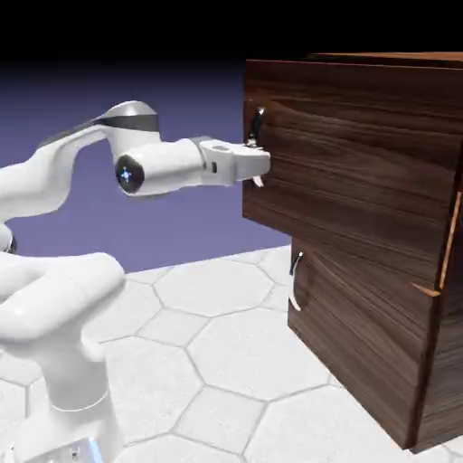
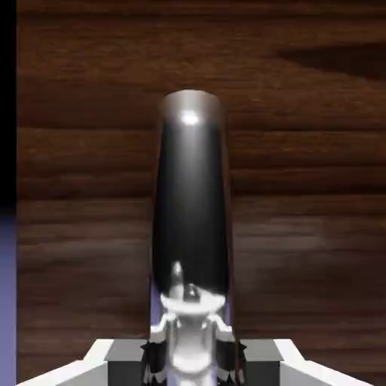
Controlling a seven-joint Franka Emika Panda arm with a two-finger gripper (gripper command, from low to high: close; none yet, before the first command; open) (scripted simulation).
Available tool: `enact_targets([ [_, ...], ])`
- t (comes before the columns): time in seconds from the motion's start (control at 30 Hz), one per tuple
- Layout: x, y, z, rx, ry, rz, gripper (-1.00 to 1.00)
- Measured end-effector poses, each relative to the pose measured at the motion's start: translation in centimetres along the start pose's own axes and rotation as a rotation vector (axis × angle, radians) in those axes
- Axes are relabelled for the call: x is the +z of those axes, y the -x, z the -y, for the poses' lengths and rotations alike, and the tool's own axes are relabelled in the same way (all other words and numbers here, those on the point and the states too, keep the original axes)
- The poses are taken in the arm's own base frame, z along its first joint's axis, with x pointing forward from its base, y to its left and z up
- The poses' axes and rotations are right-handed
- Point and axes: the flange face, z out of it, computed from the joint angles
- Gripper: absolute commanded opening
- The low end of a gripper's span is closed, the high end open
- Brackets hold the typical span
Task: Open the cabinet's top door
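The cabinet (image 1: 434,362) is a tall dark wood-grain box at the exterior view's right. Its top door (image 1: 353,172) carries a thin curved silver handle (image 1: 259,122) near its left edge. My gripper (image 1: 260,163) reaches level across to that edge, and its fingers sit on the handle. In the hand view the handle (image 2: 190,188) fills the middle as a dark shiny upright bar in front of the top door's wood (image 2: 301,226). It runs down between my gripper's (image 2: 190,354) two tips, which are shut on it.
The lower door (image 1: 362,344) with its own silver handle (image 1: 295,282) sits below, set back to the right of the top door's left edge. The white arm (image 1: 54,181) rises from the lower left over the hexagon-tiled floor (image 1: 226,362).
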Motion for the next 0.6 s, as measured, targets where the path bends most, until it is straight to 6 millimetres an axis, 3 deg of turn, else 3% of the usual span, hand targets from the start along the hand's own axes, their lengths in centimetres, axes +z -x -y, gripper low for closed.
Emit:
enact_targets([
  [0.23,-5.0,-1.5,-1.5,0.0,-0.09,0.09,-1.0],
  [0.6,-10.8,-4.1,-4.1,0.0,-0.204,0.204,-1.0],
])
